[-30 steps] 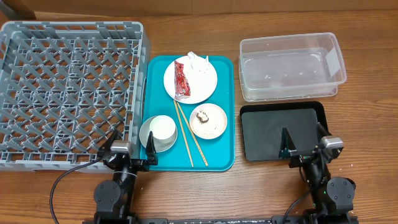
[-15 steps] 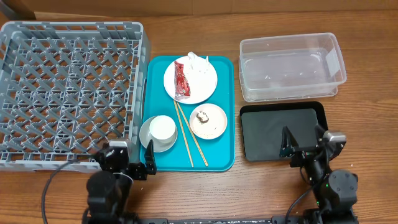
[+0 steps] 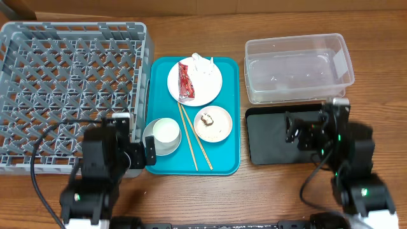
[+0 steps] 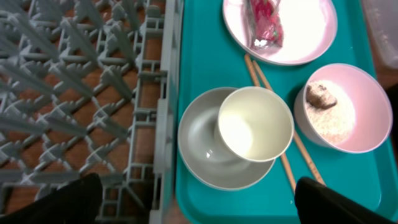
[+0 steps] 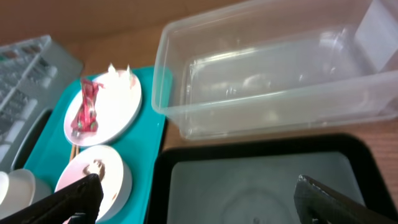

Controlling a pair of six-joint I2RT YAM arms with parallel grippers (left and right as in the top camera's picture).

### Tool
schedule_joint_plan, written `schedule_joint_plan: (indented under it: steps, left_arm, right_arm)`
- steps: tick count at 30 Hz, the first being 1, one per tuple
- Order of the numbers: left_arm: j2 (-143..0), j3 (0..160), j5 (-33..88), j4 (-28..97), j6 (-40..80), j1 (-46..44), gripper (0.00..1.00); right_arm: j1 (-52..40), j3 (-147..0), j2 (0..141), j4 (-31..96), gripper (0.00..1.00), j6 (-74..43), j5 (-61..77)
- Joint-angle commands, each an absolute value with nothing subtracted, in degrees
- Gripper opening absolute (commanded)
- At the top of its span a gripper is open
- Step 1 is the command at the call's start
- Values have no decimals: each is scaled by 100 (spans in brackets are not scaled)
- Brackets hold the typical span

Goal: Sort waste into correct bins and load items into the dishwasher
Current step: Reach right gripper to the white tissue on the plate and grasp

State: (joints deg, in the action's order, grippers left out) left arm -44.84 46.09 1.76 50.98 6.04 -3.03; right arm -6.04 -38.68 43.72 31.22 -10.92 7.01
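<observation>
A wooden table (image 3: 267, 191) laid out for sorting, both arms poised.
The grey dish rack crate (image 3: 70, 83) fills the upper left, the teal tray (image 3: 226, 162) sits centre, and the clear tub (image 3: 297, 42) and black tray (image 3: 270, 137) stand right. The left gripper (image 4: 199, 208), fingers spread wide, hangs by the grey bowl (image 3: 151, 145) holding the white cup (image 3: 166, 131), probably because the crate lies alongside. The right gripper (image 5: 199, 202), equally splayed, hovers over the black tray. The red-and-white wrapper (image 3: 184, 81) rests on the plate (image 3: 208, 86), upper centre.

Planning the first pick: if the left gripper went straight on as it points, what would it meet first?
The left gripper would likely meet the round grey bowl holding the small white cup; which of them touches first is unclear.
</observation>
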Motion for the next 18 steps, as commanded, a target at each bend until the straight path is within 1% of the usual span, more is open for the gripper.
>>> schedule_joint_plan:
  steps: [1,5,8,11,14,18]
  left_arm:
    - [-4976,5221,-132,5542,644,-322,100]
    - [-5461,5734,-51,6073,880,-132,100]
    - [-5684,5972,379,6198,886,169,100]
    - [-5782,6018,919,6202,666,565,100]
    - [-5848,6018,1343,6283,449,991,100]
    - [-5883,6018,1356,6329,423,1374,100]
  right_arm:
    - [-589,-4805,5092,3590,100,-1114,1015]
    - [-587,-5883,6025,4670,100,-1114,1037]
    - [-587,-6440,6582,5085,100,-1116,1074]
    - [-587,-6718,6899,5094,100,-1114,1522]
    - [-589,-6748,6973,4674,100,-1076,1984]
    - [-727,-6796,6997,4316,100,-1074,2067]
